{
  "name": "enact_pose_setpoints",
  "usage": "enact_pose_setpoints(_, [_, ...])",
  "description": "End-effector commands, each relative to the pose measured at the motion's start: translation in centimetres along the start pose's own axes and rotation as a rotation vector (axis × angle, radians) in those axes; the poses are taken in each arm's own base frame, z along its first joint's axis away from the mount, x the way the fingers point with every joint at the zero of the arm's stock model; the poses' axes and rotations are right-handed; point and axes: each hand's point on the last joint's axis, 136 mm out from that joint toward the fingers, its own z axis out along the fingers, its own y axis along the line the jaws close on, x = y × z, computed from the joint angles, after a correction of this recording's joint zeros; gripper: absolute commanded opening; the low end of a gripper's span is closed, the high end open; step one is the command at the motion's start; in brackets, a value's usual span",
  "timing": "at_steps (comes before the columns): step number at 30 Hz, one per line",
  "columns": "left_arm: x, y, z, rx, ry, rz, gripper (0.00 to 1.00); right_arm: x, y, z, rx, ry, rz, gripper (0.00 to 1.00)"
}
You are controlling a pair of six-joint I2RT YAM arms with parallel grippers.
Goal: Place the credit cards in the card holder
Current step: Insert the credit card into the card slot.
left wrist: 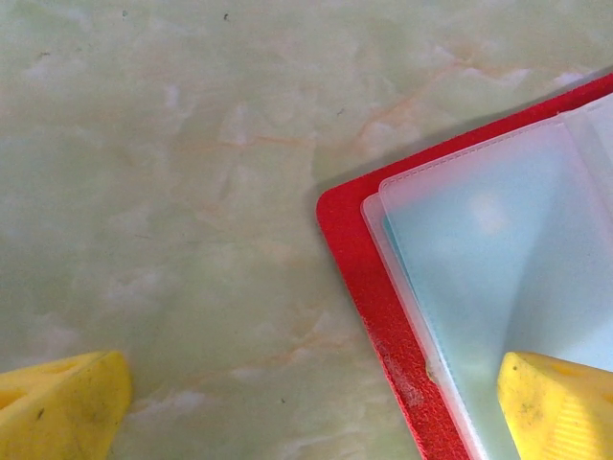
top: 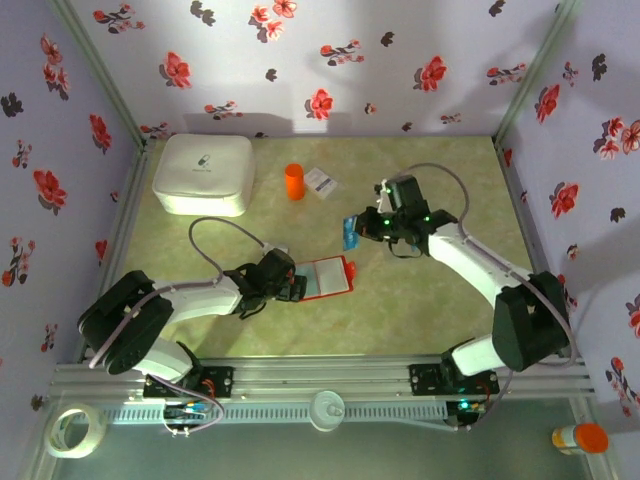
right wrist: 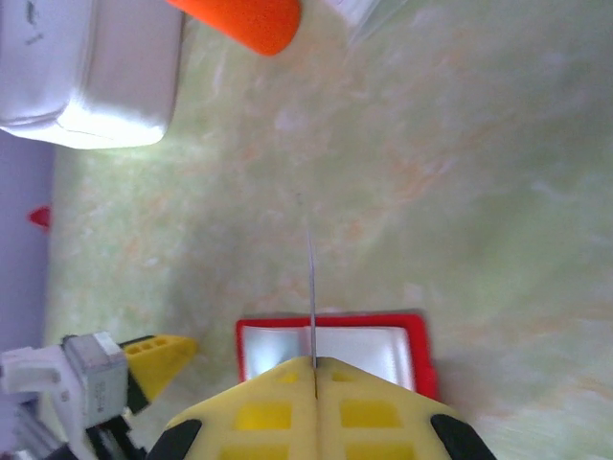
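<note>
The right gripper point(right wrist: 313, 362) pinches a thin blue card point(top: 350, 233) edge-on, while the left gripper point(left wrist: 306, 402), jaws spread, straddles a rounded corner of the flat red wallet point(left wrist: 369, 287) with frosted plastic pockets.

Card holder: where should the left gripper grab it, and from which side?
The card holder lies flat and open, so probably pinch its thin left red rim, coming in low from the left; that leaves the pockets free.
</note>
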Motion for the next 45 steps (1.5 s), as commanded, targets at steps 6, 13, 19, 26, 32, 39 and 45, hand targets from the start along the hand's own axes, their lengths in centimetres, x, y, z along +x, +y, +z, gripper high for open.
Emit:
enact_pose_setpoints(6, [2.3,2.0,0.3,-0.081,0.074,0.004,1.0,1.9,2.4,3.5,-0.208,-0.027,0.076,0.0])
enact_pose_setpoints(13, [2.9,2.5,0.0,-0.087,0.081,0.002,1.0,3.7,1.7,5.1,-0.248,-0.048,0.102,0.0])
enact_pose_setpoints(19, [3.4,2.7,0.2,-0.094,0.093,-0.001,1.0,5.1,0.7,6.4,-0.243,-0.042,0.084,0.0])
enact_pose_setpoints(26, [3.6,2.8,0.4,-0.1,0.101,0.004,1.0,6.1,-0.4,7.0,-0.259,-0.058,0.07,0.0])
enact_pose_setpoints(32, [3.8,2.9,0.5,-0.107,0.112,0.007,1.0,6.9,-1.1,7.2,-0.282,-0.067,0.077,0.0])
enact_pose_setpoints(39, [3.9,2.9,0.5,-0.108,0.117,0.001,0.99,7.6,-1.9,7.5,-0.284,-0.062,0.093,0.0])
enact_pose_setpoints(45, [4.0,3.0,0.6,-0.11,0.121,-0.002,0.99,8.2,-2.1,7.8,-0.304,-0.048,0.102,0.0])
